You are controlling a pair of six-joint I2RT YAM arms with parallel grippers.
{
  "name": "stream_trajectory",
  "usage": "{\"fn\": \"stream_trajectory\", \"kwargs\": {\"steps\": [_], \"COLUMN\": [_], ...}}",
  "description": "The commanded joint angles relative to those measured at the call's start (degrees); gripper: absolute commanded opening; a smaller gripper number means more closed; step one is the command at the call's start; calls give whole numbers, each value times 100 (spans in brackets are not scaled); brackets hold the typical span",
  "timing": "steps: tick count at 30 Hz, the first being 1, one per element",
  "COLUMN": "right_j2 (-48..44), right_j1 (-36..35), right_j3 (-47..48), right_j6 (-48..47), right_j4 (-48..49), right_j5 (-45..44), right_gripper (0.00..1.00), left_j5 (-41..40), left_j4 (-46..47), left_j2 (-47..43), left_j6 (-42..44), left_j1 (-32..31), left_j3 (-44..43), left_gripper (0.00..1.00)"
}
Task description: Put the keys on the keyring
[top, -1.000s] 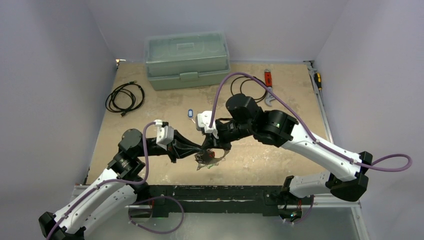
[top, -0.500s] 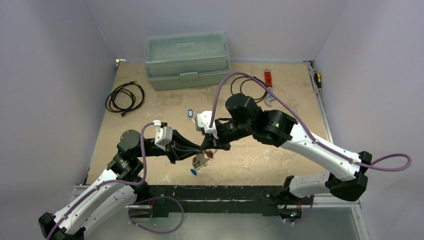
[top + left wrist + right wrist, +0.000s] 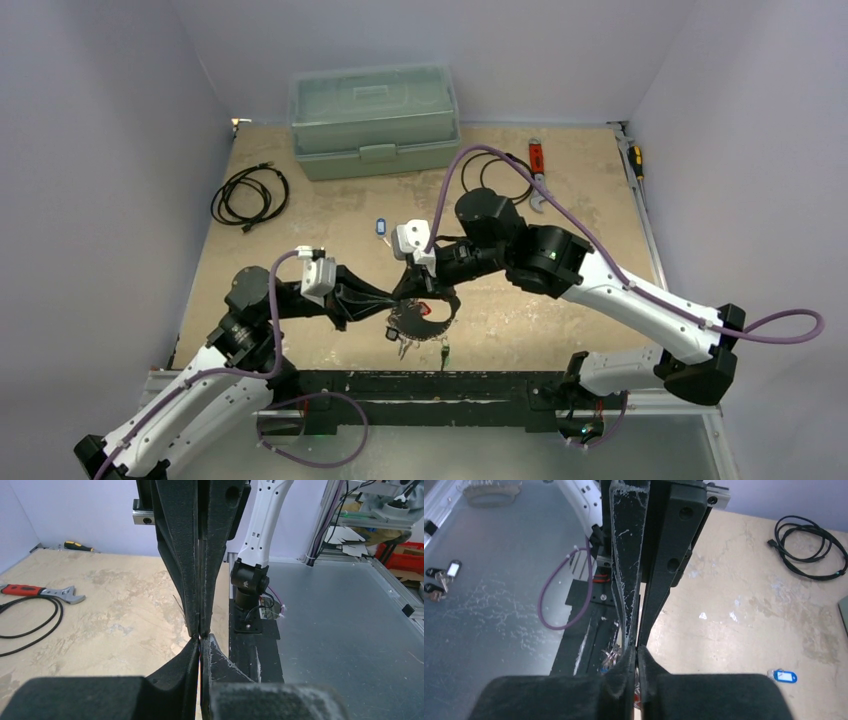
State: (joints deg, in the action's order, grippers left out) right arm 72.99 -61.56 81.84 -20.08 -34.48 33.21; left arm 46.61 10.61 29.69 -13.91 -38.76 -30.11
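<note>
The keyring [image 3: 440, 322] hangs as a broad dark crescent just below where both grippers meet tip to tip, near the table's front edge. Several keys [image 3: 408, 343] dangle from it, among them a red-headed one [image 3: 424, 308] and a green-headed one [image 3: 443, 350]. My left gripper [image 3: 393, 308] is shut, with a metal glint pinched at its tips [image 3: 200, 636]. My right gripper [image 3: 408, 292] is shut too, and red shows between its fingers [image 3: 636, 647]. Keys [image 3: 611, 657] peek out left of them. A blue-tagged key [image 3: 380, 226] lies alone on the table [image 3: 300, 240], also visible [image 3: 781, 676].
A green toolbox [image 3: 373, 120] stands at the back. A coiled black cable [image 3: 250, 195] lies at the left. A red-handled wrench [image 3: 538, 165], another cable [image 3: 495, 175] and a screwdriver [image 3: 636, 160] lie at the back right. More keys [image 3: 439, 577] rest on the grey surface off the table.
The bunch hung in a tight clump under the grippers; now the ring spreads out as a crescent. My left gripper opened briefly and shut again, and its arm shifted slightly leftward.
</note>
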Motion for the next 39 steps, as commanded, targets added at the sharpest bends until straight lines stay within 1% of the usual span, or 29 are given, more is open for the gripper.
{"fn": "stream_trajectory", "kwargs": {"steps": [1,2,4,7,10,16,17,22,25,28,30,33,35,37,39], "right_j2": [-335,-378,-498,-856,-1239,-1785,-1834,-1937,-1984,-1955,-1854,-1719,-1661,-1604,-1593], "right_j1": [-31,-31,-31,-31,-31,-30,-34,-35,-37,-37,-34,-35,-32,-35,-37], "right_j3": [-244,-286,-386,-727,-1331,-2708,-2889,-3363,-3464,-3370,-3210,-2965,-2924,-2907,-3017], "right_j6": [484,510,601,903,1381,2612,2728,2770,2599,2324,2235,2268,2447,2638,2816], "right_j4": [1682,1791,2048,2687,3636,5501,5678,5653,5564,5259,5006,4713,4686,4609,4598], "right_j5": [199,158,6,-244,-363,-436,-438,-490,-566,-691,-649,-757,-838,-826,-807], "right_gripper": [20,28,41,49,51,48,48,44,42,36,34,32,30,30,34], "left_j5": [-221,-252,-339,-462,-608,-799,-824,-834,-790,-765,-767,-845,-934,-1007,-1075], "left_j4": [-232,-259,-320,-363,-367,-264,-262,-188,-129,-121,-113,-196,-270,-293,-321], "left_j2": [-54,-64,-84,-135,-220,-308,-321,-375,-402,-424,-444,-447,-451,-460,-464], "left_j6": [136,147,164,178,160,43,34,4,-14,-22,-24,19,62,71,77], "left_j1": [-35,-37,-40,-35,-30,24,26,21,27,25,21,27,21,26,35], "left_j3": [-192,-211,-235,-259,-268,-259,-258,-232,-216,-217,-207,-218,-239,-238,-248], "left_gripper": [0,0,0,0,0,0,0,0,0,0,0,0,0,0,0]}}
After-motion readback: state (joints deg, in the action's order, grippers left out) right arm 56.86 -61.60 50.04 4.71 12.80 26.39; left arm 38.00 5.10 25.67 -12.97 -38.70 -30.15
